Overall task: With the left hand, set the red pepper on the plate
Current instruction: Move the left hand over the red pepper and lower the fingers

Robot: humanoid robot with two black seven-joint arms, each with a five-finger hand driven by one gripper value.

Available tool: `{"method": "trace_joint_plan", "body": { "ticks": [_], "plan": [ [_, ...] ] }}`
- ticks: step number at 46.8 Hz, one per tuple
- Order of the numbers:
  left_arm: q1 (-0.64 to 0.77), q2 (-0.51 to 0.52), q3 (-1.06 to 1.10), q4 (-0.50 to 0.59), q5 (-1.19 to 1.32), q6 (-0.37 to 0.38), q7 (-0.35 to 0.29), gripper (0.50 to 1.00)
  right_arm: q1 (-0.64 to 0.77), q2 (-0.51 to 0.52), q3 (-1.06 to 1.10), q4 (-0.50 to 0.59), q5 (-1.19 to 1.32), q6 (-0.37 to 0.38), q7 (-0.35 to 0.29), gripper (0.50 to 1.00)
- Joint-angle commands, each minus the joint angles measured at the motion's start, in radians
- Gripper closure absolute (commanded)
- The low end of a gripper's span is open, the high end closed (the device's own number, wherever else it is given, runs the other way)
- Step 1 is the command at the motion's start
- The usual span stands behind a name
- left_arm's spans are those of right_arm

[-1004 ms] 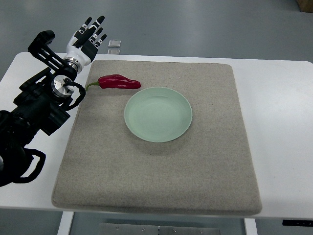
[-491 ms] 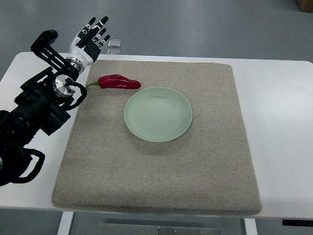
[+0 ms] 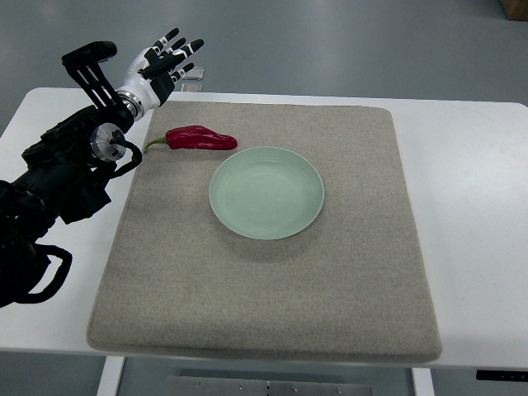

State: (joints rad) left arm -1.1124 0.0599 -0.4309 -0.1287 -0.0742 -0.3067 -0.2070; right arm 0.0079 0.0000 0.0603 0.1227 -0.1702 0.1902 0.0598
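A dark red pepper (image 3: 200,139) with a green stem lies on the grey mat (image 3: 272,280), just beyond the upper-left rim of the pale green plate (image 3: 266,192). The plate is empty. My left hand (image 3: 167,59) is raised over the table's far-left corner, above and to the left of the pepper, with its fingers spread and holding nothing. Its black arm comes in along the left edge of the picture. The right arm does not show.
The mat covers most of the white table (image 3: 478,206). A small clear block (image 3: 195,77) sits at the table's far edge beside my left hand. Beyond the table lies grey floor.
My left hand has moved to the right and slightly up, turning its fingers toward the right. The pepper and plate have stayed where they were.
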Motion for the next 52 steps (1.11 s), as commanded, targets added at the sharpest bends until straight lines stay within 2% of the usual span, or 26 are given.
{"method": "trace_joint_plan", "body": {
  "ticks": [1, 19, 31, 44, 52],
  "plan": [
    [-0.003, 0.008, 0.000, -0.006, 0.098, 0.000, 0.000, 0.519, 0.000, 0.000, 0.001, 0.000, 0.000, 0.000, 0.000, 0.568],
    [-0.038, 0.058, 0.050, -0.084, 0.730, -0.017, 0.001, 0.519, 0.000, 0.000, 0.000, 0.000, 0.000, 0.000, 0.000, 0.568],
    [-0.058, 0.090, 0.086, -0.110, 0.927, -0.058, 0.000, 0.519, 0.000, 0.000, 0.000, 0.000, 0.000, 0.000, 0.000, 0.568],
    [-0.089, 0.136, 0.124, -0.178, 1.205, -0.057, -0.012, 0.523, 0.000, 0.000, 0.000, 0.000, 0.000, 0.000, 0.000, 0.568],
    [-0.101, 0.156, 0.126, -0.212, 1.358, -0.058, -0.077, 0.525, 0.000, 0.000, 0.000, 0.000, 0.000, 0.000, 0.000, 0.568]
  ]
}}
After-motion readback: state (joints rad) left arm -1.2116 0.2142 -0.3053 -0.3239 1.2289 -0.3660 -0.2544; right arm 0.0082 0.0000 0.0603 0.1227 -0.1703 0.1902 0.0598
